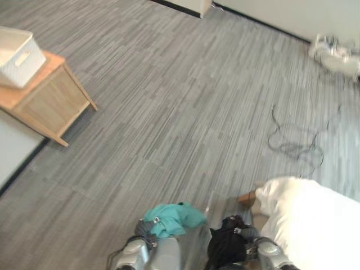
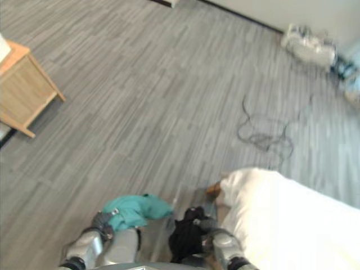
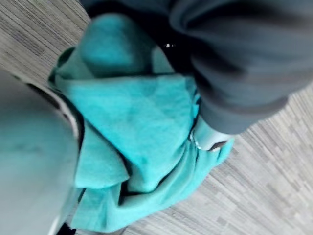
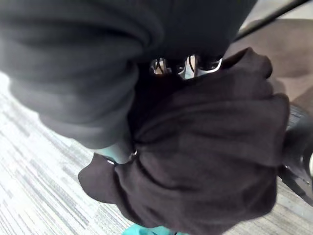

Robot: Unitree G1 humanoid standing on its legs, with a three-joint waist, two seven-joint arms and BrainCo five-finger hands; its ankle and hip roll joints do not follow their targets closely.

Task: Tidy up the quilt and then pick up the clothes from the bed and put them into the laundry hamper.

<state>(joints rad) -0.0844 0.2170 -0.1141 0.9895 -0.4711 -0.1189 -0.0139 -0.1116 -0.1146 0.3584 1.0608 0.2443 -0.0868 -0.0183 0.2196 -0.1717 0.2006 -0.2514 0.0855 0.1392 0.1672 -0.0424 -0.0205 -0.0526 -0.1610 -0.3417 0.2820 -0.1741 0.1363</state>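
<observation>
My left hand (image 1: 144, 228) is shut on a bunched teal garment (image 1: 169, 218), which hangs low over the floor at the bottom of the head views. In the left wrist view the teal garment (image 3: 142, 127) wraps over the hand, with one silver finger (image 3: 210, 141) curled into it. Close to its right, my right hand (image 2: 206, 226) is shut on a crumpled black garment (image 1: 226, 243). The right wrist view has the black garment (image 4: 210, 161) bulging past the fingers (image 4: 186, 63). A white quilt (image 1: 315, 225) covers the bed corner at the lower right. The white hamper (image 1: 17, 56) stands far left.
The hamper rests on a low wooden cabinet (image 1: 50, 101) against the left wall. Grey striped floor (image 1: 185, 112) stretches open between me and it. A white device (image 1: 337, 56) lies by the far wall at the upper right.
</observation>
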